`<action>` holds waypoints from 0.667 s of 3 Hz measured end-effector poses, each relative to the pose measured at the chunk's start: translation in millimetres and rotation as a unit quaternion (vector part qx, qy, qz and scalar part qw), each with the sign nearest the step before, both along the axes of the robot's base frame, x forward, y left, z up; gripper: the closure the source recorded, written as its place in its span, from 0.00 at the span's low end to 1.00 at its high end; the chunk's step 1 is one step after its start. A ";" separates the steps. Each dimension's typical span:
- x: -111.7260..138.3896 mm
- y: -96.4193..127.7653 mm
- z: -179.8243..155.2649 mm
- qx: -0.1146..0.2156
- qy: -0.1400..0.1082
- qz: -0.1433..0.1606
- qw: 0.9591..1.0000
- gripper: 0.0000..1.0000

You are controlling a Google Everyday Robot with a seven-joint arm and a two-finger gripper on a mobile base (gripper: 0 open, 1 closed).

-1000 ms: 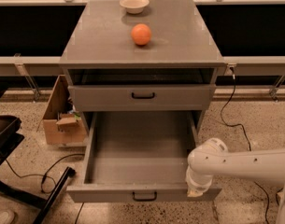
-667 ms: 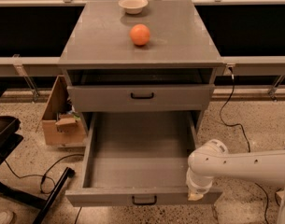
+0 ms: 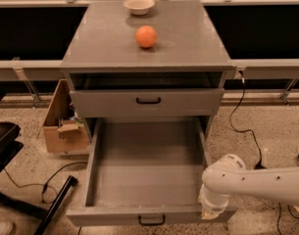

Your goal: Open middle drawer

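Note:
The middle drawer point(image 3: 149, 180) of the grey cabinet point(image 3: 146, 48) is pulled far out toward the camera. Its plain grey inside shows and holds nothing. Its low front with the small black handle point(image 3: 151, 220) is at the bottom of the view. My gripper point(image 3: 211, 211), at the end of the white arm point(image 3: 257, 182), is down at the drawer's front right corner, against the front panel. The taller-fronted top drawer point(image 3: 148, 102) sits above it, with a dark gap under the cabinet top. The lowest drawer is hidden under the open one.
An orange point(image 3: 146, 36) and a small white bowl point(image 3: 139, 5) sit on the cabinet top. An open cardboard box point(image 3: 63, 126) stands on the floor at the cabinet's left. Black cables point(image 3: 247, 126) run over the floor on both sides. A black chair base point(image 3: 21, 199) is at the lower left.
The middle drawer has slid further out toward the camera, and my gripper and arm have moved the same way with its front right corner.

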State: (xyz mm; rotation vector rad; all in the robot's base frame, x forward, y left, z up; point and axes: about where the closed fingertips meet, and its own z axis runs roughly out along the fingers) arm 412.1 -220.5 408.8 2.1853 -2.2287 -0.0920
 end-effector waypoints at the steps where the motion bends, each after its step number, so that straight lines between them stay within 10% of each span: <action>1: 0.4 1.3 0.1 0.000 0.000 0.000 1.000 1.00; 2: 0.3 1.3 0.1 0.000 0.000 0.000 1.000 0.82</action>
